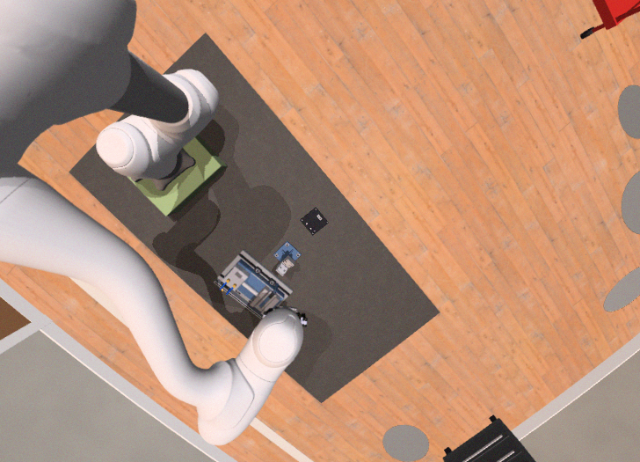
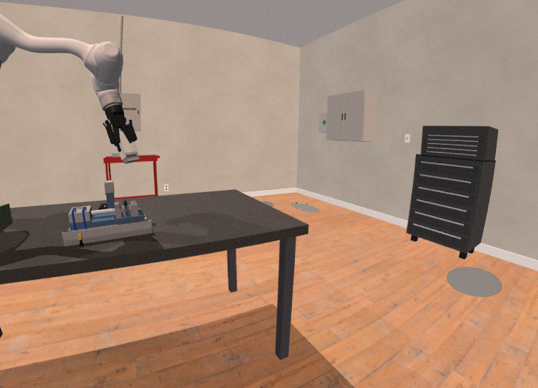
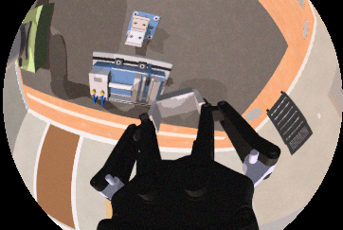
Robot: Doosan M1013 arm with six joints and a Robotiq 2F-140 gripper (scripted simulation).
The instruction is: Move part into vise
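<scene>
Part-wise, we see the pale grey metal block (image 2: 128,155) clamped between the fingertips of the black two-finger gripper (image 2: 126,151), which hangs in the air well above the blue-and-grey vise (image 2: 106,221) on the dark table (image 2: 243,219). Our gripper is partly closed, pinching the block and touching nothing else. In the wrist view the block (image 3: 176,106) lies across the fingers, its long axis running crosswise to them. We cannot tell which way its slot faces. The black infeed plate (image 1: 314,221) lies bare.
</scene>
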